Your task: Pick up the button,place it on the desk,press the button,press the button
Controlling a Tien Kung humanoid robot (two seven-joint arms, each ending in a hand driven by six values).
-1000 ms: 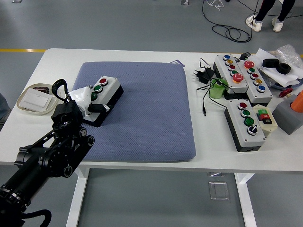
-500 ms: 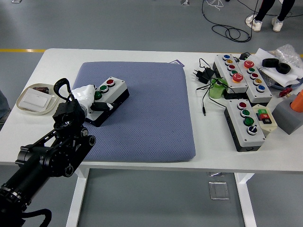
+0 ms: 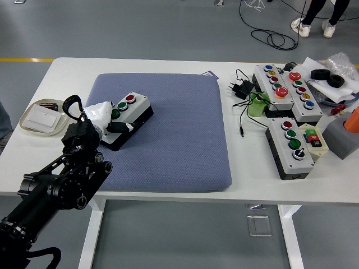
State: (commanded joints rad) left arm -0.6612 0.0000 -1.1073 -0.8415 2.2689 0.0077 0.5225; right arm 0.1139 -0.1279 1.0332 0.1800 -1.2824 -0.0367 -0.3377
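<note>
A grey button box point(image 3: 130, 111) with a red and two green buttons on a black base lies on the blue-grey pad point(image 3: 174, 140), near its left edge. My left hand point(image 3: 106, 116), white-fingered at the end of the black arm, is curled around the box's near left end and covers part of it. The right arm is out of view.
A shallow round dish point(image 3: 38, 118) with a white card sits at the far left. On the right stand a long button panel point(image 3: 286, 87), a second button box point(image 3: 291, 147), a black charger with cable point(image 3: 240, 89), a grey block point(image 3: 342, 137) and bagged parts point(image 3: 336, 73).
The left hand has shifted the button box to the right and slightly toward the table's near edge on the pad; between half a second ago and now it barely moved.
</note>
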